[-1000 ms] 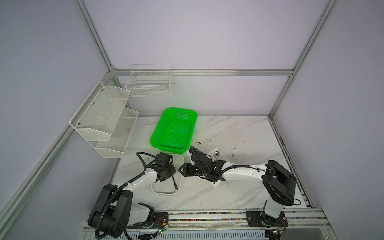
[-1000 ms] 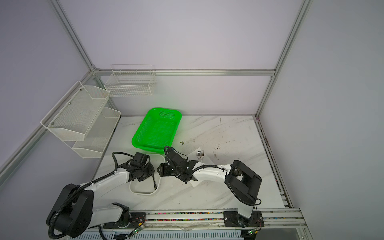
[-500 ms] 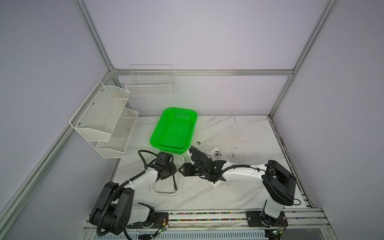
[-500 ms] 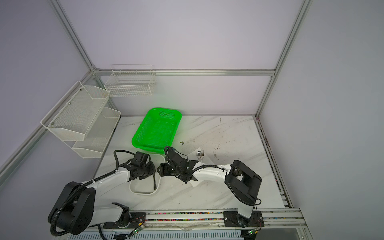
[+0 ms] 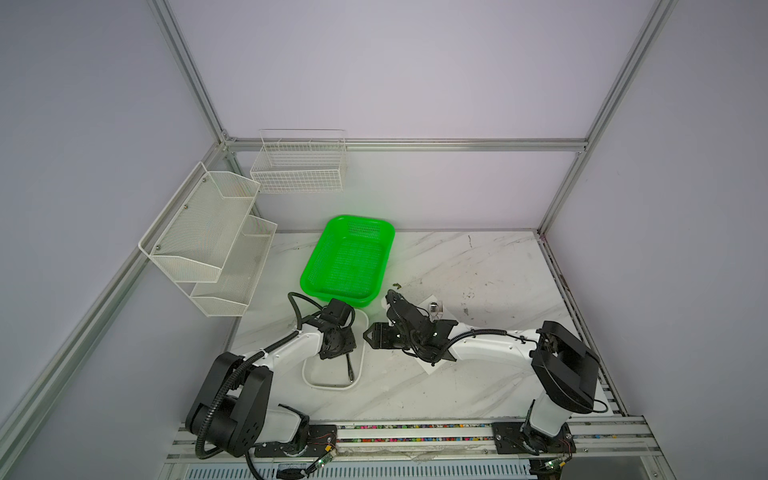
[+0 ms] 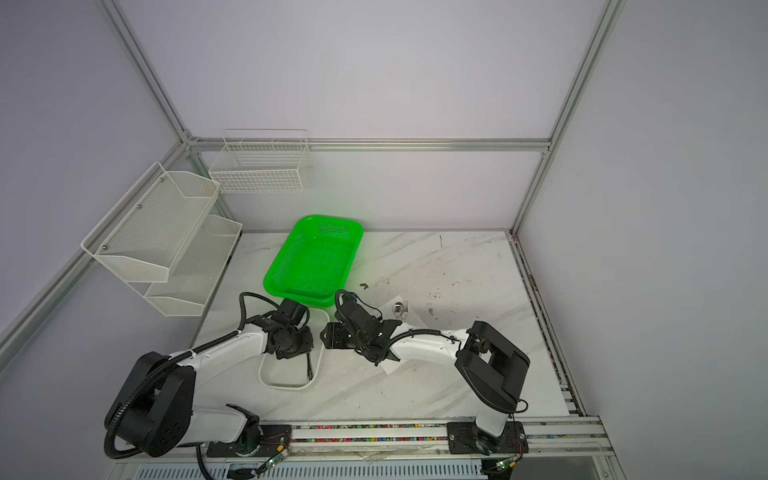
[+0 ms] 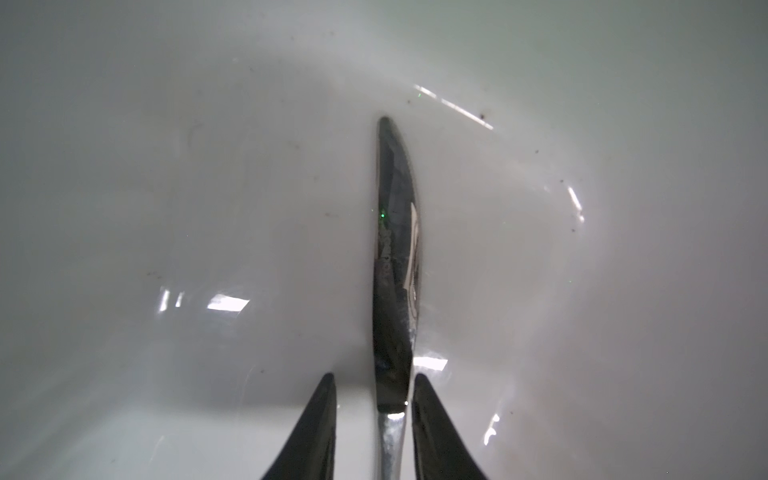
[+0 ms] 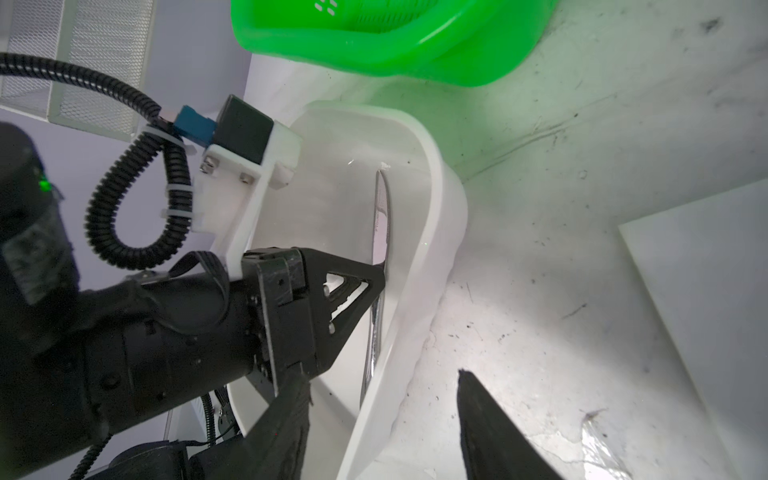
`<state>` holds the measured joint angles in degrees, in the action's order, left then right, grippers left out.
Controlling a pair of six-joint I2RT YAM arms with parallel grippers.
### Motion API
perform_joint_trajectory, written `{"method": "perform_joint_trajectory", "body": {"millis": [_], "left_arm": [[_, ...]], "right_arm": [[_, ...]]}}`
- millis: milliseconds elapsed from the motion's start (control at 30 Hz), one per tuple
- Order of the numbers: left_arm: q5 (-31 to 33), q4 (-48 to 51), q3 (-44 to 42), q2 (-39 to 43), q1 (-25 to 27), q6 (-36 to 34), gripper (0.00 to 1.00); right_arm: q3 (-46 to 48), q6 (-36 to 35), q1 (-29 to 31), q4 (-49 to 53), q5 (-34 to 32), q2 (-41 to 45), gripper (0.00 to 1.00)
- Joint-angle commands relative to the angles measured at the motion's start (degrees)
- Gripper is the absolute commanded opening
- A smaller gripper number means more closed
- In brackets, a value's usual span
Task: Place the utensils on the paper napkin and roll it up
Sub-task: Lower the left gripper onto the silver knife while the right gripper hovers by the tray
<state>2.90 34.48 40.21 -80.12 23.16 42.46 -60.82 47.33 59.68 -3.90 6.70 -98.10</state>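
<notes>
Though slightly parted and pinching nothing, straddling with the left jaws the knife [image 7: 395, 257] flat in the tray [image 7: 166, 187], long axis 12-to-6 o'clock, blade toward 12, napkin [image 8: 702, 291] at 3 o'clock beside open, empty right jaws.

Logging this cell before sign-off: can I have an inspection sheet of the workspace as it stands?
Surface: white marble-look tabletop, dark scuffs and specks.
Job's things: slim silver metal knife lying in the rigid white rounded tray; thin white paper napkin flat beside the tray, partly under the right arm; small shiny item on it, too small to identify.
Clutter: bright green perforated plastic basket, empty.
Grippers: left claw open, straddling the knife; right claw open, holding nothing.
Cables: black corrugated cable looped beside the left claw.
Surroundings: white mesh wall shelves, white wire basket, aluminium frame.
</notes>
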Motion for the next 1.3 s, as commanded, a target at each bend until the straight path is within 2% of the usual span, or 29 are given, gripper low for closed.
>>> {"method": "perform_joint_trajectory", "body": {"millis": [0,300,600,967,1267], "left_arm": [[3.59,7.38,3.06,-4.09,3.35,0.05,0.32],[13.66,14.77,8.72,-13.91,8.78,0.87,0.28],[12.9,15.25,10.17,-20.2,11.29,0.24,0.18],[7.36,10.84,6.06,-15.85,11.03,1.82,0.13],[4.95,7.85,2.9,-9.87,8.54,1.94,0.1]], "right_arm": [[1.09,1.17,-0.39,0.47,-1.31,2.12,0.59],[3.01,1.99,-0.77,1.35,-2.65,4.69,0.59],[5.08,3.13,-1.41,1.47,-4.9,7.31,0.59],[5.96,3.66,-1.98,1.66,-5.48,8.63,0.59],[5.91,3.8,-2.05,1.59,-5.11,8.15,0.59]]}}
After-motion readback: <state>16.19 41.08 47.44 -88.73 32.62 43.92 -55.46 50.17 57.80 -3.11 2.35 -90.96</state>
